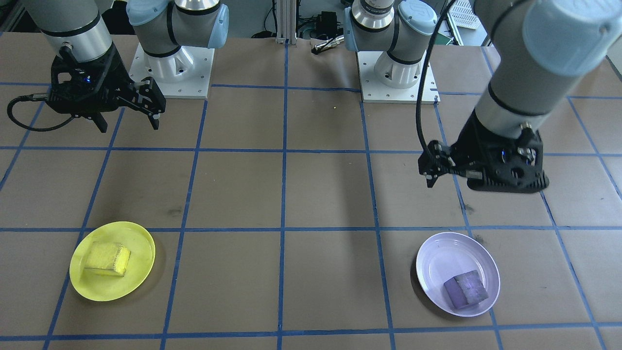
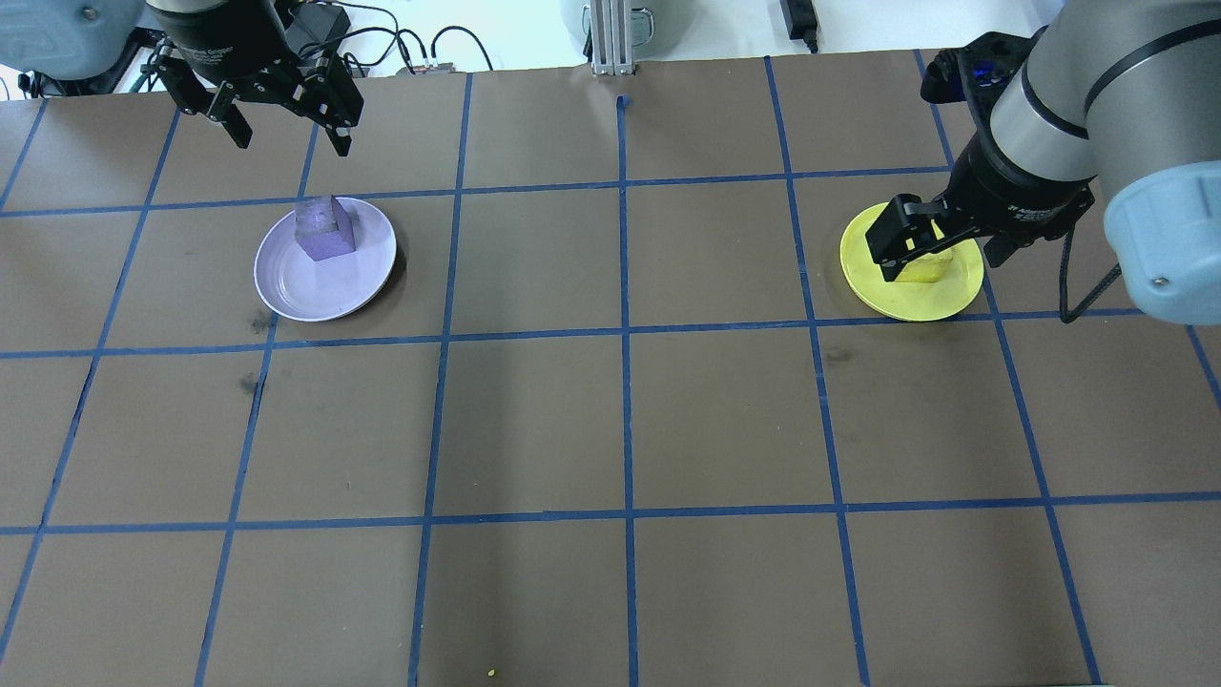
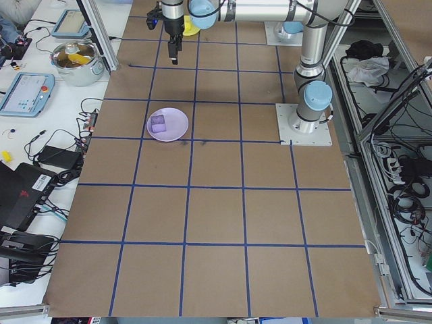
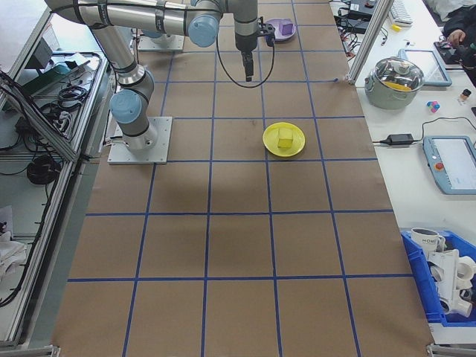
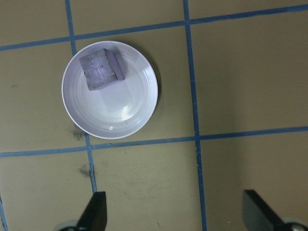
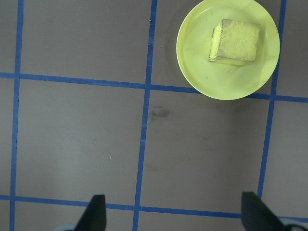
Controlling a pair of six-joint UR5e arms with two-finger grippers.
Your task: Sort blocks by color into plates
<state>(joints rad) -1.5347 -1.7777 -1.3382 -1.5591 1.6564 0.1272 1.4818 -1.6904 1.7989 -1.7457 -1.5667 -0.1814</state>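
The yellow block (image 1: 108, 258) lies in the yellow plate (image 1: 141, 279); the purple block (image 1: 465, 289) lies in the lavender plate (image 1: 437, 255) — I judge sorting complete. Both the left gripper (image 5: 175, 211) and right gripper (image 6: 173, 211) hang empty above the table, jaws apart; my next move — retract only.

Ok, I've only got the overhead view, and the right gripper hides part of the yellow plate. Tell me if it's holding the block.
Observer: No. In the front view the yellow block lies loose in the yellow plate, the right gripper clear of it.
Operator: Check its jaws.
Observer: Right wrist view: spread wide, only bare table between.
Operator: Now the purple one.
Observer: Left wrist view: the purple block sits wholly inside the lavender plate rim.
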